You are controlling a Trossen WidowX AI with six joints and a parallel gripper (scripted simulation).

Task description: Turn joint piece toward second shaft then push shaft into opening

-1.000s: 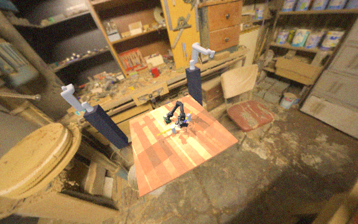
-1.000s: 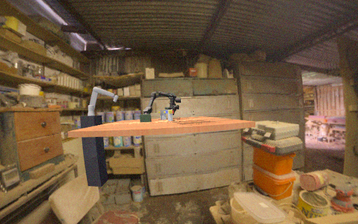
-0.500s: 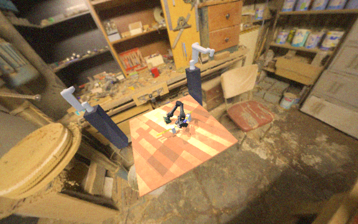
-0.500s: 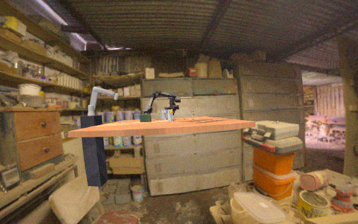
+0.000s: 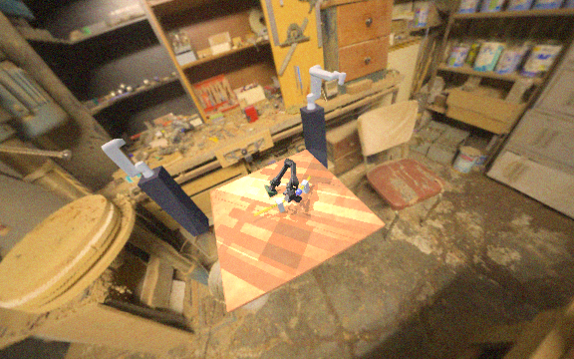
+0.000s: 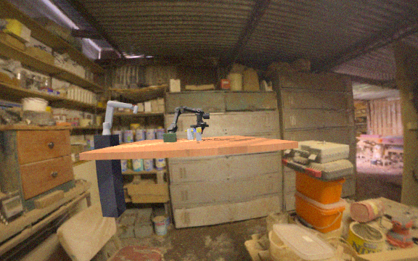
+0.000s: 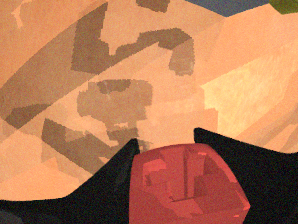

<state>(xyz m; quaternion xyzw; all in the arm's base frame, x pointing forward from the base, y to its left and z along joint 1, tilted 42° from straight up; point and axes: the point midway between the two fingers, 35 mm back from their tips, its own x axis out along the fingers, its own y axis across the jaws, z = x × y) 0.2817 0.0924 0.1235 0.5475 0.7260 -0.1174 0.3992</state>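
My gripper (image 5: 294, 197) (image 6: 203, 128) (image 7: 165, 139) is shut on the red joint piece (image 7: 186, 195), which sits between the dark fingers in the wrist view. Recessed faces show on its near side, but which way its opening points relative to the second shaft cannot be told. One pale block (image 5: 280, 204) stands beside the gripper with a yellow shaft (image 5: 264, 210) running out to the left. Another pale block (image 5: 306, 185) stands on the other side, with a short yellow piece (image 5: 307, 180) beyond it. The shaft ends near the joint are hidden by the gripper.
The arm's green base (image 5: 270, 190) (image 6: 170, 137) stands on the wooden table (image 5: 287, 249) (image 6: 231, 149). A blue ball-like part (image 5: 299, 191) shows beside the gripper. A grey-blue surface (image 7: 227, 6) shows at the wrist view's top edge. Two grey arms on dark pedestals (image 5: 174, 201) (image 5: 314, 131) stand beyond the table.
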